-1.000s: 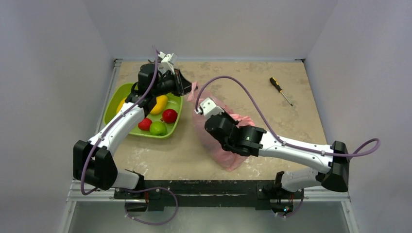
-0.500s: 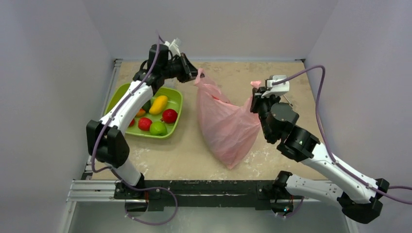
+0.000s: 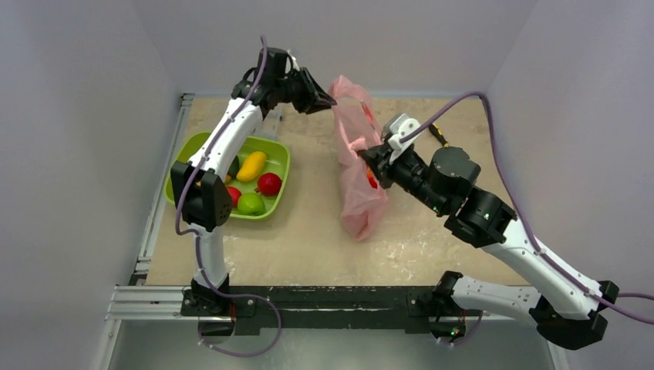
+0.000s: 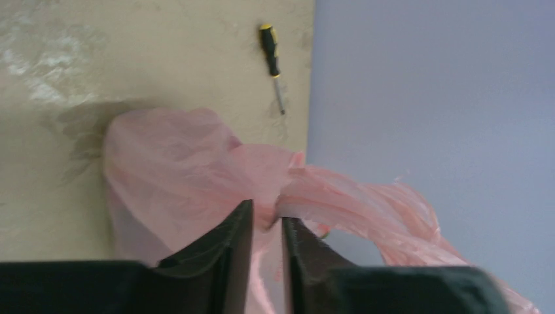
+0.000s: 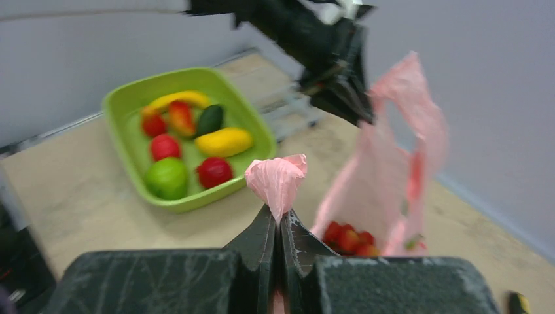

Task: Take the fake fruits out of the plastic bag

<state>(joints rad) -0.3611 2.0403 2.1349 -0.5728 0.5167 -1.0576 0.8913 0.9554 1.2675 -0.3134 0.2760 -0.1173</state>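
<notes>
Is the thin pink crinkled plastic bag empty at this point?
No, the right wrist view shows a cluster of red fake fruits lying in the bottom of the thin pink plastic bag.

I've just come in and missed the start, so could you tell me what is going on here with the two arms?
Both arms hold the plastic bag up. The left gripper pinches it by a handle high at the back. The right gripper pinches another bunched part, so the bag hangs between them. A few red fake fruits sit in the bag's bottom, not yet out. The other fruits lie in the green tray to the left.
</notes>
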